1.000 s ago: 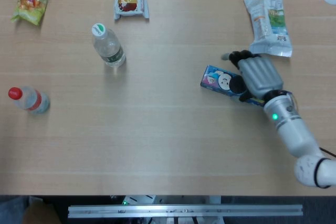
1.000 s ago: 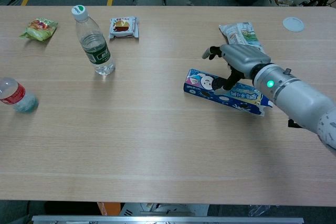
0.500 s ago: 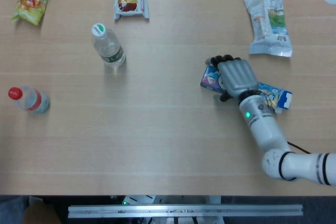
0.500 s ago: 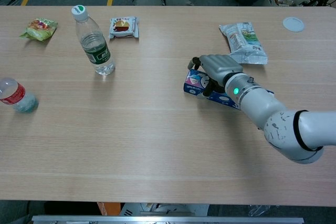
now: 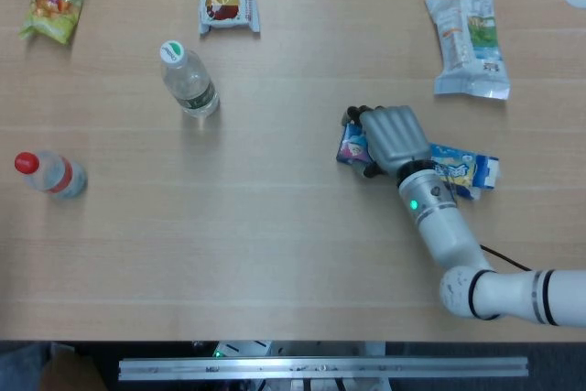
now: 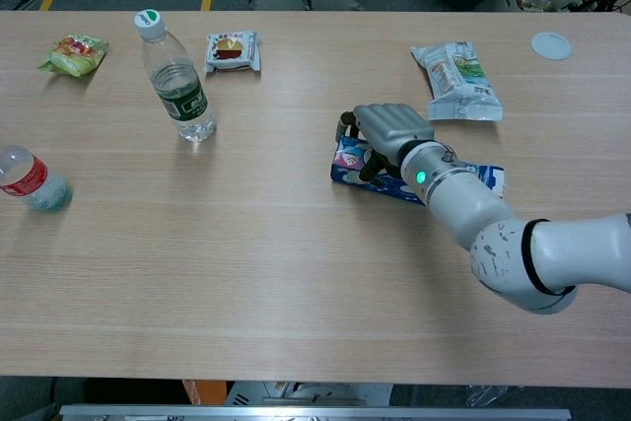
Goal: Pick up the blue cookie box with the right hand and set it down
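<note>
My right hand (image 5: 392, 137) lies over the blue cookie box (image 5: 455, 171), right of the table's middle, with fingers curled around its left end; it seems a real grip. The box is not yet lifted. Next I must raise it levelly.

1. My right hand (image 5: 392, 137) lies on top of the cookie box (image 5: 462, 171), right of frame centre, on the table (image 5: 275, 254).
2. A snack bag (image 5: 468, 41) sits upper right, behind my hand.
3. An upright bottle (image 5: 189, 79) stands upper left of centre.
4. A wrapped cake (image 5: 228, 5) lies behind it.
5. An upright bottle (image 5: 50, 174) stands at the left edge.
6. A snack packet (image 5: 54, 12) is in the top-left corner.
</note>
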You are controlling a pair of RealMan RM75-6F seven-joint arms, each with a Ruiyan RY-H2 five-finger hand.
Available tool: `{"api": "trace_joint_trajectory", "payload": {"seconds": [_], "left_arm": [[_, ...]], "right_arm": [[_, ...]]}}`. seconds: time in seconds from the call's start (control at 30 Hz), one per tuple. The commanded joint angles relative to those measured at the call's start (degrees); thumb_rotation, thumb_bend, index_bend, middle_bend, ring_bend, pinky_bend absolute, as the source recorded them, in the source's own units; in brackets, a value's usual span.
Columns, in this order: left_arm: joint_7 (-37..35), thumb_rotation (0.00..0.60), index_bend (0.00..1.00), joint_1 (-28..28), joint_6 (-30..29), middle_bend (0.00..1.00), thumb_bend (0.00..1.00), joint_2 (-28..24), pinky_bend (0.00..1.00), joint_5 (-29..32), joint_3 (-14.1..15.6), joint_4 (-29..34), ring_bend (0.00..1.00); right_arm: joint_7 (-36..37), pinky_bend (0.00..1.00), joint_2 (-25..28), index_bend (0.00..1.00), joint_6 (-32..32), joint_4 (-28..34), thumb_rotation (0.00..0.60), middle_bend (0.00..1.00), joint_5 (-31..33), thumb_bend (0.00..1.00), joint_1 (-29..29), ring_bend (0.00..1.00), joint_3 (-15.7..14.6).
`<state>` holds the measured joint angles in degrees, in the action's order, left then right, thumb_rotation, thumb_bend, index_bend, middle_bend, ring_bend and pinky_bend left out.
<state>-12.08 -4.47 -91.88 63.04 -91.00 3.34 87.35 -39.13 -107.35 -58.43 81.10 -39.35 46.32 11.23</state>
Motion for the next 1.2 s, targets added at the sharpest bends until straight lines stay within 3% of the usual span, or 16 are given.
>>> {"api": "trace_joint_trajectory", "payload": {"seconds": [0.03,0.37,0.53,0.77,1.2], "left_arm": [[-0.14,0.6,0.16,-0.04,0.01,0.13,0.26,0.04,0.07,0.06,-0.03,-0.12,0.1],[-0.05,0.6,0.16,0.02,0.0,0.13,0.26,0.18,0.07,-0.18,-0.14,-0.12,0.1],[0.02,0.6,0.16,-0.07,-0.16,0.13,0.26,0.05,0.07,-0.18,-0.19,0.04,0.1],[-0.09,0.6,0.16,-0.19,-0.19,0.13,0.26,-0.15,0.07,-0.08,-0.2,0.02,0.1],[0.13,0.6,0.16,-0.3,0.09,0.13,0.26,-0.27,0.07,0.21,-0.23,0.0,0.1]], "right_arm": [[0.95,0.64,1.02,0.48,-0.09,1.58,0.6,0.42,-1.35,0.36,-0.39,0.45,-0.19],[9.96,0.64,7.7,0.48,-3.11,13.14,0.6,0.42,-14.42,0.36,-2.72,0.45,1.19],[14.67,0.64,8.79,0.48,-5.59,16.03,0.6,0.42,-21.42,0.35,-3.77,0.45,1.6],[22.75,0.64,5.41,0.48,-7.51,11.17,0.6,0.42,-30.15,0.31,-4.62,0.45,0.28],[30.61,0.57,-0.13,0.48,-9.3,2.12,0.6,0.42,-37.51,0.29,-4.84,0.44,-0.12]]}}
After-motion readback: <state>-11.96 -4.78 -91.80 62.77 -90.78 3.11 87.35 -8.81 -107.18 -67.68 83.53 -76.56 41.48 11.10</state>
